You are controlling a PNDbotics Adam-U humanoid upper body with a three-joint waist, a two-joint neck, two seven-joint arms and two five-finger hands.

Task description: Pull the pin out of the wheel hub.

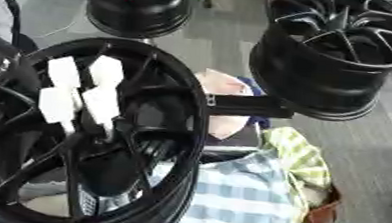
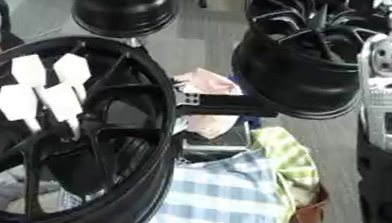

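Observation:
A large black spoked wheel hub [image 1: 171, 81] fills the left foreground and faces me. My left hand [image 1: 82, 92], black, reaches in from the left and lies at the wheel's left edge. Its grasp is hidden from me. I cannot make out the pin; the centre is dark and partly covered by white blocks. Of my right arm [image 2: 391, 104] only the silver and black forearm shows, along the right edge of the right eye view. Its hand is out of view.
A second black wheel [image 1: 336, 54] stands at upper right and a third [image 1: 138, 3] at the top. A black bar [image 1: 244, 105] runs between the near wheel and the second. Pink [image 1: 224, 83], yellow-green [image 1: 301, 157] and blue checked [image 1: 237, 197] cloths lie below it.

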